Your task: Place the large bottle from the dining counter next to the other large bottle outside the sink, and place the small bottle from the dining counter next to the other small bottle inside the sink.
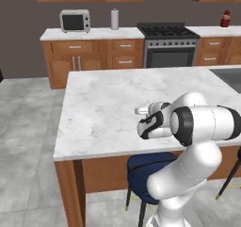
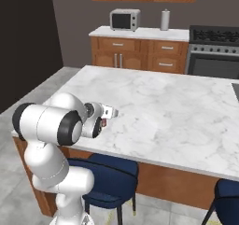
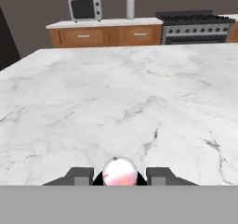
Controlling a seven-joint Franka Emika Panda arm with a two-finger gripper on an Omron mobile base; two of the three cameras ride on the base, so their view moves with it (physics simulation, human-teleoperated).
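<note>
Hand (image 3: 119, 174) is closed on the small bottle (image 3: 119, 173); in the hand view its pale, pinkish top sits between the two fingertips (image 3: 79, 175), w/ the body hidden below. From the right base view the hand (image 2: 108, 113) hangs just past the near edge of the desk (image 2: 154, 107), pointing across it, a bit of red showing at the tips.

My read: carry step, bottle bound for the sink (image 1: 229, 76), whose dark corner shows at the far right end of the desk in the left base view. To do it well, keep the grip firm & the bottle level, lift enough to clear the marble, then travel right along the desk, prob w/ the base driving too.

Room: the marble ahead is bare, so plenty of free path. Watch the near desk edge under the wrist, and the blue stool (image 1: 146, 167) tucked below by the arm's base. Stove (image 1: 168, 42) & microwave (image 1: 75, 20) are well apart on the back wall, no concern. Can't tell from here what's inside the basin.
</note>
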